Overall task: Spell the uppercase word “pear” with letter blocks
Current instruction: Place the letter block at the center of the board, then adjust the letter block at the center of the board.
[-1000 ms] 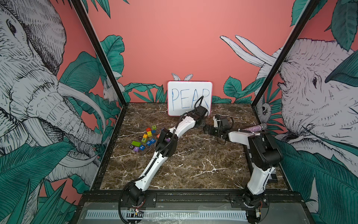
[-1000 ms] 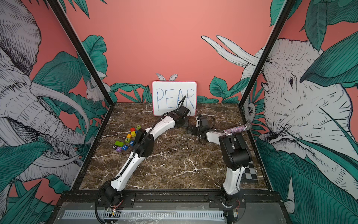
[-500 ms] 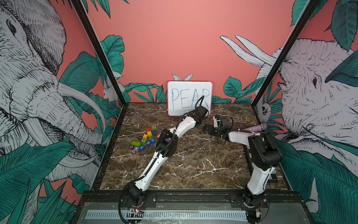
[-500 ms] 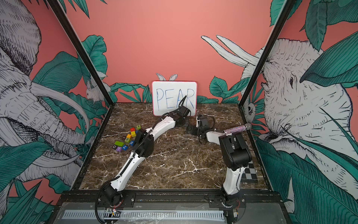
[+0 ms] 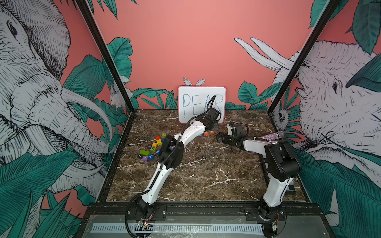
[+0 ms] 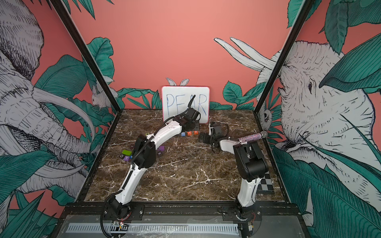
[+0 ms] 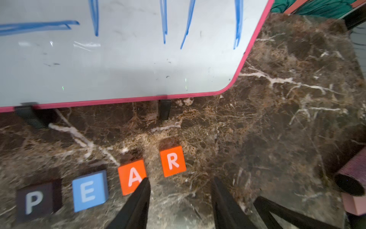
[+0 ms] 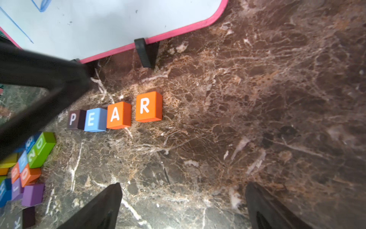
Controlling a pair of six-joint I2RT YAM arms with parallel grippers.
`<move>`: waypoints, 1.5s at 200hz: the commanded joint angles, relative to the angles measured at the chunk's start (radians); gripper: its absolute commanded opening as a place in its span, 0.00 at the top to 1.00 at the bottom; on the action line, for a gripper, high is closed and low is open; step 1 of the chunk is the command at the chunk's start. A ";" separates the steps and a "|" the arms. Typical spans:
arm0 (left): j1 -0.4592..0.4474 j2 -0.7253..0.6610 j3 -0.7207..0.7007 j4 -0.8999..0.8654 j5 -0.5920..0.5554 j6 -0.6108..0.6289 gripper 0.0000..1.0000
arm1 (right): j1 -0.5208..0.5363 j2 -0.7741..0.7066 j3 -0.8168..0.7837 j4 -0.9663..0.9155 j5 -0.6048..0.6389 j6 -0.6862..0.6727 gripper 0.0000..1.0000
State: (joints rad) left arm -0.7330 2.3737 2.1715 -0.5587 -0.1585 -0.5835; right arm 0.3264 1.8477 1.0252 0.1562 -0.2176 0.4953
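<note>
Blocks P [image 7: 37, 200], E [image 7: 90, 191], A [image 7: 131, 177] and R [image 7: 172, 161] are laid in order, with little seemingly left, while the left gripper [image 7: 180, 180] is held partly parted and the right gripper [image 8: 183, 186] widely parted, both empty.

What you can read here
You get PEAR in blue handwriting on the whiteboard [image 5: 201, 103]; before it, white capitals on four cubes: dark brown P block [image 7: 37, 199], blue E block [image 7: 89, 191], orange-red A block [image 7: 131, 176], orange-red R block [image 7: 172, 161]; in the side pile [image 5: 153, 149] an orange cube [image 8: 26, 174] shows O, a dark cube [image 8: 18, 222] K; others too blurred
</note>
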 commanded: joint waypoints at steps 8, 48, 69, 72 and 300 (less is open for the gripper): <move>-0.008 -0.194 -0.197 0.138 -0.006 0.078 0.47 | -0.003 -0.030 -0.003 0.017 -0.036 0.028 0.02; 0.006 -0.339 -0.415 0.188 -0.019 0.133 0.47 | 0.002 0.004 0.034 -0.001 -0.051 0.020 0.02; 0.026 -0.405 -0.536 0.235 0.013 0.115 0.47 | 0.002 0.025 0.049 -0.004 -0.048 0.019 0.02; 0.048 -0.415 -0.554 0.246 0.021 0.113 0.47 | 0.002 0.029 0.053 -0.004 -0.047 0.020 0.02; 0.212 -0.561 -0.805 0.356 0.199 0.139 0.34 | 0.006 0.368 0.456 -0.036 -0.190 0.097 0.32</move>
State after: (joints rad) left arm -0.5220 1.8156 1.3407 -0.2142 0.0204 -0.4477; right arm 0.3271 2.1902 1.4521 0.0998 -0.3820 0.5671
